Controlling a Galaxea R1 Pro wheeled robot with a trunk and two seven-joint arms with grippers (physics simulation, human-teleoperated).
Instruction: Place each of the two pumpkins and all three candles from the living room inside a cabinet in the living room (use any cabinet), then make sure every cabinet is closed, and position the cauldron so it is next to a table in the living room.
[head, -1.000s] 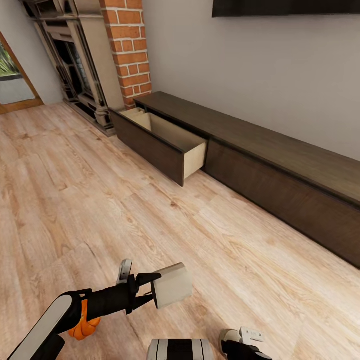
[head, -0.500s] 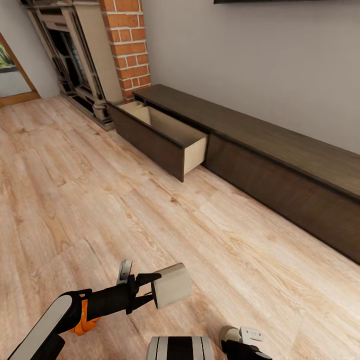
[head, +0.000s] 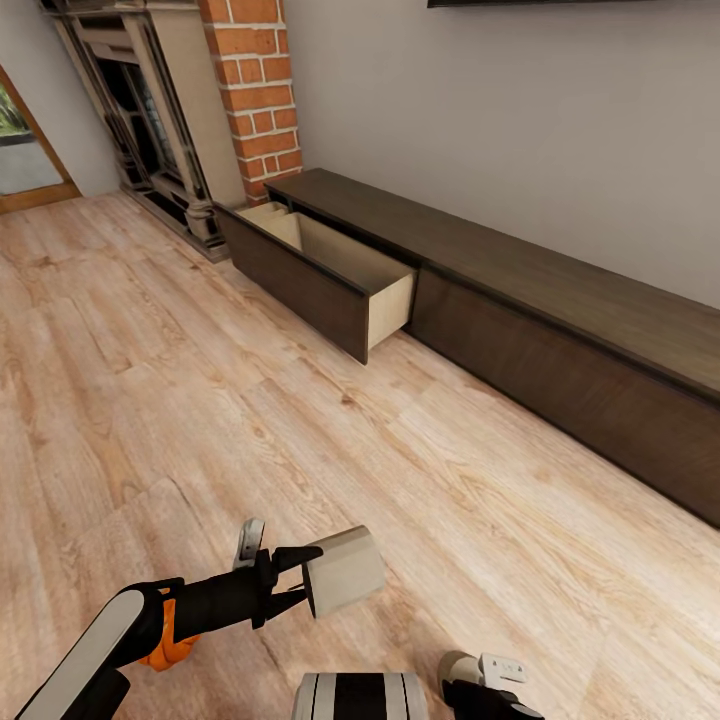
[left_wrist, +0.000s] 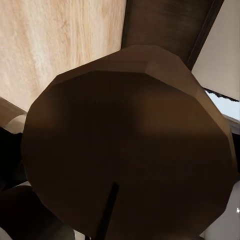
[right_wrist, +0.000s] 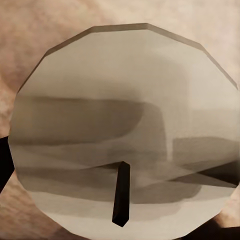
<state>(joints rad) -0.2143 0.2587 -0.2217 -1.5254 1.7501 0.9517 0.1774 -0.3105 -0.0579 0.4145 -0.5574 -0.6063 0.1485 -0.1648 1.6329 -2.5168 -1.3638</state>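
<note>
1 candle (head: 343, 570) sits in my left gripper (head: 300, 580), jaws clamped on it, at 6 o'clock low in the head view. Cabinet (head: 520, 330) runs from 12 to 3 o'clock along the wall, 1 drawer (head: 330, 275) pulled open. Pumpkin (head: 165, 640) peeks under my left arm at 7 o'clock. Right gripper (head: 490, 680) at 5 o'clock, can't tell its jaws; its wrist view shows a candle top (right_wrist: 125, 130) close up.

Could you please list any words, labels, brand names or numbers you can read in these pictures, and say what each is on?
None: no readable text on the cabinet, its open drawer, the candle in the left claw, or the brick column.
</note>
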